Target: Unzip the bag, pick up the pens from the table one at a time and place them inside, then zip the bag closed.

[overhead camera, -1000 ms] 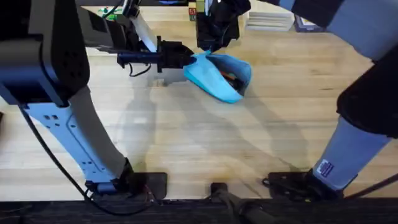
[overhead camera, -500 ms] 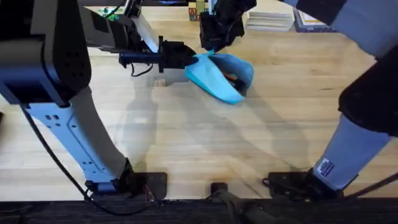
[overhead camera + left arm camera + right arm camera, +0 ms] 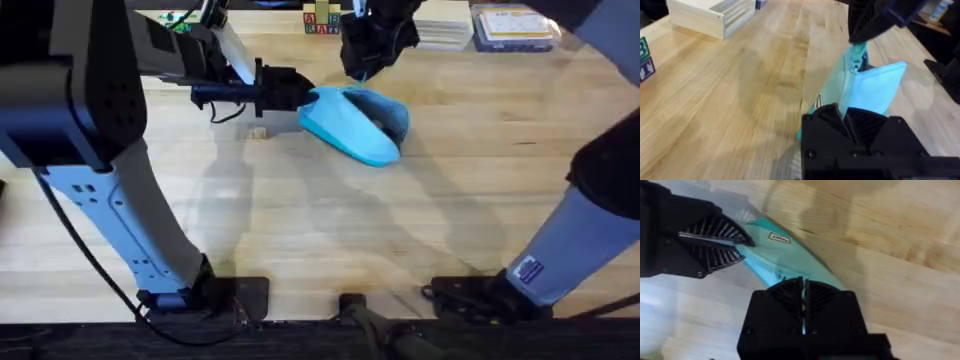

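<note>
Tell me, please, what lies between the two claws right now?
The bag spans the stretch between them: the left claw pinches its one end, and the right claw grips the teal pull at the top. The overhead view shows it.

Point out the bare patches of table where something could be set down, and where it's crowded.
Bare table lies between the bag and the arm bases, and right of the bag. Crowded: the bag's left end, pinched by the left gripper; its top, where the right gripper holds the zipper; and the far edge, with a clear box and blocks.
</note>
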Robot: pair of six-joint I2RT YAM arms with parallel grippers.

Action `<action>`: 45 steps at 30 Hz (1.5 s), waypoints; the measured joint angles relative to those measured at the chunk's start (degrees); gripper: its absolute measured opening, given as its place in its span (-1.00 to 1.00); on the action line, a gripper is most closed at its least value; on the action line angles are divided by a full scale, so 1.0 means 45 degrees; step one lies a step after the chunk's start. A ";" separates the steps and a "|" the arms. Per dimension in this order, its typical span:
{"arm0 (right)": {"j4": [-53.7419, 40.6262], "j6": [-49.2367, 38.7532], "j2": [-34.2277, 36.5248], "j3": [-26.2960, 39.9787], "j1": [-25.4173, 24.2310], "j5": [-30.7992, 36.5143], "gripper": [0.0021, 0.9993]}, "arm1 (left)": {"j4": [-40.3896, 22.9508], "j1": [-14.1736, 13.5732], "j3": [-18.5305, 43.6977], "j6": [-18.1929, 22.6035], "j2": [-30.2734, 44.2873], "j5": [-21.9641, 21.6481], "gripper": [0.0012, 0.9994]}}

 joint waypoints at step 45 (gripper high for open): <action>-0.2888 0.0391 -0.1465 0.0011 -0.1239 0.1307 -0.94 | -0.0065 0.0073 0.0000 0.0000 0.0000 -0.0230 -0.92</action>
